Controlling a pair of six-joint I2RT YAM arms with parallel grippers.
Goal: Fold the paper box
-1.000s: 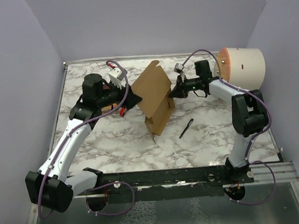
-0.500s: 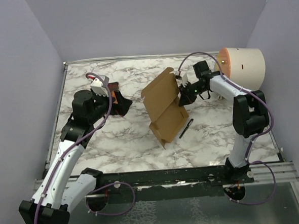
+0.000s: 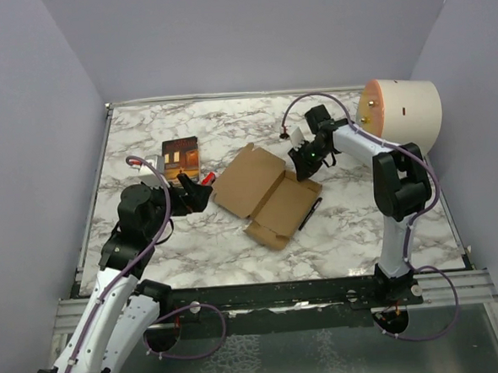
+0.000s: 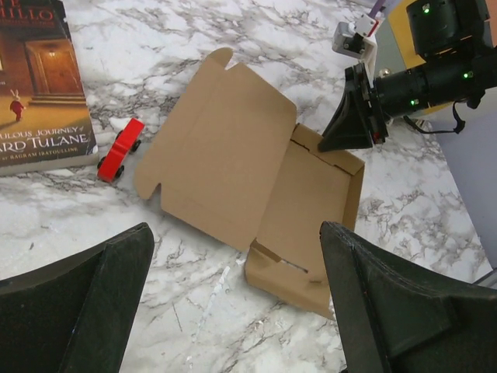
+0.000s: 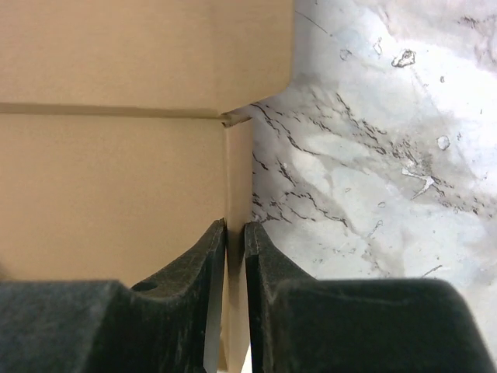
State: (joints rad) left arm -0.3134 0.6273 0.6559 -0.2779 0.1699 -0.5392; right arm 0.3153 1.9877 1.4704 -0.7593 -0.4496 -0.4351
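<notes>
Paper box (image 3: 264, 194) dropped flat | left claw (image 3: 200, 190) apart | right claw (image 3: 302, 170) pinching its wall

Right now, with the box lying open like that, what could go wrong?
The right tool pinches only one thin side wall of the paper box; a pull could bend or tear it. The pen lies beside the box and the red toy car near its lid; folding might knock or trap either.
</notes>
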